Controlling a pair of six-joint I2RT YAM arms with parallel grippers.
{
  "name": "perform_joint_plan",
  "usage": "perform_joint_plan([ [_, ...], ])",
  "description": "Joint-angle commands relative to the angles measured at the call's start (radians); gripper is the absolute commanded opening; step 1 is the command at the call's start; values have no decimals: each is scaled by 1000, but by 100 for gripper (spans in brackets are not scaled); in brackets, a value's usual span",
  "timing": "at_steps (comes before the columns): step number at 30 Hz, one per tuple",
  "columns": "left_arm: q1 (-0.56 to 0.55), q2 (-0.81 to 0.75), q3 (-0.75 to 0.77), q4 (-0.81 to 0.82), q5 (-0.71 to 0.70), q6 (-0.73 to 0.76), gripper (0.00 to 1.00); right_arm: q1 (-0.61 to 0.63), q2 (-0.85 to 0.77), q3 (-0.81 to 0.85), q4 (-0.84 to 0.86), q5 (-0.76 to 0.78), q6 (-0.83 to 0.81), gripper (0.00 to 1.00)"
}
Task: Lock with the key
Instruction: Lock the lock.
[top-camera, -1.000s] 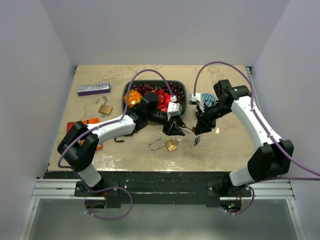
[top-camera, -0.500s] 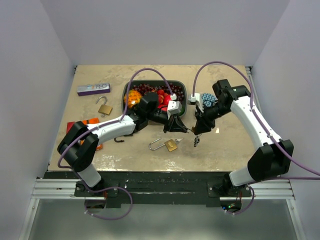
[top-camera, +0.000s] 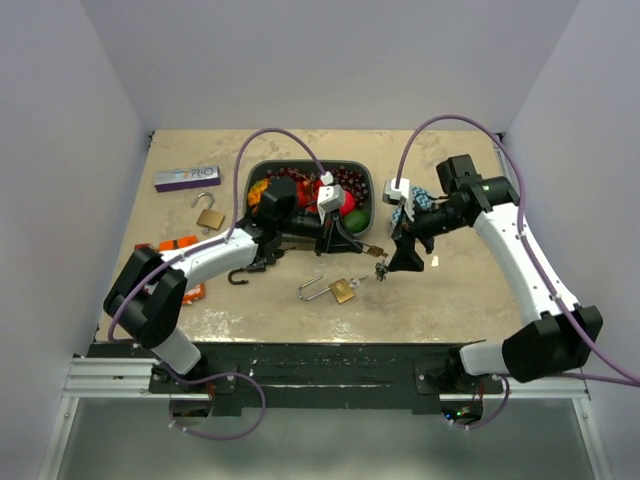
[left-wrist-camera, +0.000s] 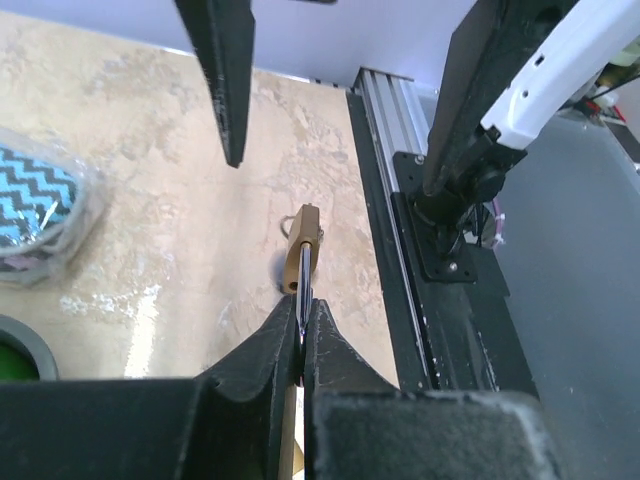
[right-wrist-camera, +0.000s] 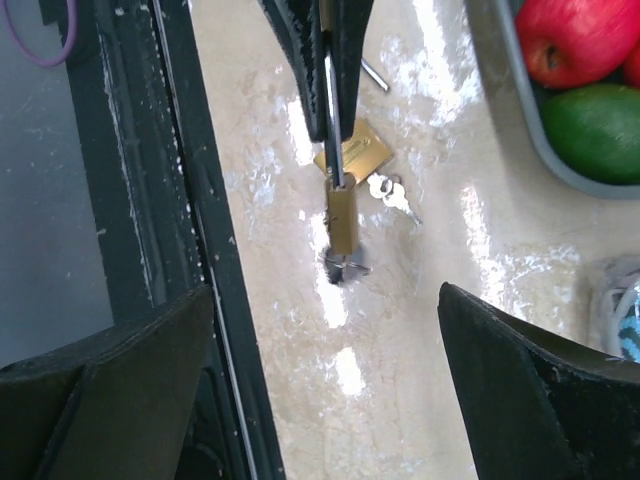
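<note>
My left gripper (top-camera: 352, 243) (left-wrist-camera: 301, 322) is shut on the thin steel shackle of a brass padlock (top-camera: 371, 250) (left-wrist-camera: 300, 250) (right-wrist-camera: 341, 220) and holds it well above the table. A key on a ring (top-camera: 380, 271) (right-wrist-camera: 345, 264) hangs from the padlock's far end. My right gripper (top-camera: 403, 258) (right-wrist-camera: 322, 395) stands wide open just right of the padlock, touching nothing. In the left wrist view its fingers (left-wrist-camera: 226, 80) flank the lock at a distance.
A second brass padlock (top-camera: 335, 290) (right-wrist-camera: 355, 150) with keys (right-wrist-camera: 390, 196) lies on the table under the held one. A third, open padlock (top-camera: 209, 214) lies at the left. Behind stand a grey fruit tray (top-camera: 366, 184), a blue zigzag object (top-camera: 415, 200) and a purple box (top-camera: 187, 178).
My left gripper shut on the padlock's shackle, then my right gripper opened and let go of it. The left arm drew the lock slightly up and left.
</note>
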Motion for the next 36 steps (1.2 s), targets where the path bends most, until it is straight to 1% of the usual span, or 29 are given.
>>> perform_joint_plan([
  [1, 12, -84, -19, 150, 45, -94, 0, -7, -86, -41, 78, -73, 14, 94],
  [3, 10, -97, -30, 195, 48, -137, 0, -6, -115, -69, 127, -85, 23, 92],
  [5, 12, -103, -39, 222, 40, -178, 0, -4, -129, -89, 167, -104, 40, 88],
  [9, 10, -112, -48, 236, 49, -183, 0, 2, -132, -92, 214, -125, 59, 83],
  [14, 10, -126, -60, 254, 48, -207, 0, 36, -143, -98, 248, -110, 83, 67],
  [16, 9, -129, -71, 262, 46, -210, 0, 63, -149, -109, 257, -99, 91, 64],
  [20, 10, -132, -82, 285, 49, -224, 0, 108, -165, -130, 293, -87, 132, 63],
  [22, 10, -135, -88, 290, 52, -227, 0, 126, -168, -141, 322, -75, 160, 58],
  [24, 12, -143, -93, 293, 51, -224, 0, 138, -165, -144, 333, -69, 170, 54],
  [26, 12, -150, -97, 293, 52, -221, 0, 143, -162, -143, 330, -62, 169, 52],
  [34, 16, -167, -111, 304, 39, -220, 0, 158, -162, -158, 325, -55, 166, 40],
  [35, 16, -169, -113, 305, 37, -220, 0, 160, -159, -157, 323, -58, 166, 38],
  [36, 15, -169, -117, 307, 37, -218, 0, 158, -159, -157, 322, -59, 166, 31],
])
